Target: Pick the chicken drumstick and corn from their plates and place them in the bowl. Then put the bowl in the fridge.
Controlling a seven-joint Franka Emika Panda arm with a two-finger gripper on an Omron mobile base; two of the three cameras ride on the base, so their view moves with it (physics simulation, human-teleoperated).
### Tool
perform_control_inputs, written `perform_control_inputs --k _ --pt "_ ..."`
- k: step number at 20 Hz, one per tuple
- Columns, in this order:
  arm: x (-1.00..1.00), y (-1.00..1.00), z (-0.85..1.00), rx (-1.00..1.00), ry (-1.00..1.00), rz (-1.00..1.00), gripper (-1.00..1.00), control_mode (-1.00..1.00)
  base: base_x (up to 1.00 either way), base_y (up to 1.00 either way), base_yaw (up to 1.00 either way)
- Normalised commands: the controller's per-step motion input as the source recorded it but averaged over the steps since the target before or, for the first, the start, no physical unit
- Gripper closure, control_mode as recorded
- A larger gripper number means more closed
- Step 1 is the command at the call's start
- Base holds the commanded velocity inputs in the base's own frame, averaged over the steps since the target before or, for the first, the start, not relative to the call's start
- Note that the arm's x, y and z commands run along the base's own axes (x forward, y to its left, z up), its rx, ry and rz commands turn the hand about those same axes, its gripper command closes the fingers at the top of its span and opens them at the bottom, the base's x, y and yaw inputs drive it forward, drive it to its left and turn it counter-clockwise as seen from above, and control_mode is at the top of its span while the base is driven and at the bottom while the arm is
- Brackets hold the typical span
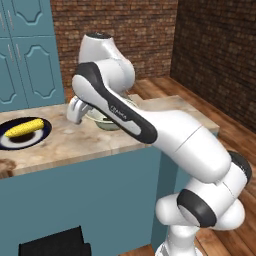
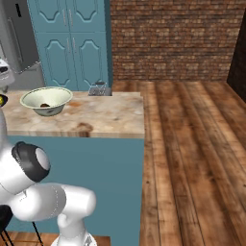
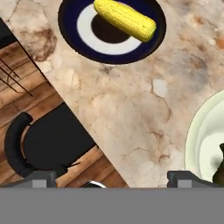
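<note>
While its claw (image 3: 109,179) gapes empty, unreadable lettering on the arm (image 1: 120,112) above the counter.

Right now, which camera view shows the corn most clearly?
The hand view: the corn lies whole and close on the navy-rimmed plate, its bumpy surface plain. The left base view shows the same cob, smaller, at the counter's far left. In the right base view I cannot make it out.

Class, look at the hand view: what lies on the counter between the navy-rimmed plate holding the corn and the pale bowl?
Nothing: between the plate with the corn and the bowl, the hand view shows bare marbled counter.
</note>
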Motion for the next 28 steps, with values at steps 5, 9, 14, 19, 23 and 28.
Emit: perform_control_inputs --k 5,9,14,19,23,28 --pt "0.00 0.27 0.00 -0.31 -0.19 -0.01 -1.00 -1.00 0.00 0.00 0.00" --pt "0.11 0.25 -0.08 -0.20 -0.13 -0.10 -1.00 -1.00 0.00 0.00 0.00" --pt "0.22 0.29 -0.01 -0.05 -0.11 -0.01 -1.00 -1.00 0.00 0.00 0.00" --pt "0.03 0.11 0.00 0.01 -0.06 0.01 -1.00 -1.00 0.00 0.00 0.00" --pt "0.00 0.00 -0.10 0.05 0.00 0.13 -1.00 -1.00 0.00 0.00 0.00" --pt "0.00 0.00 -0.18 0.11 0.00 0.25 -1.00 -1.00 0.00 0.00 0.00"
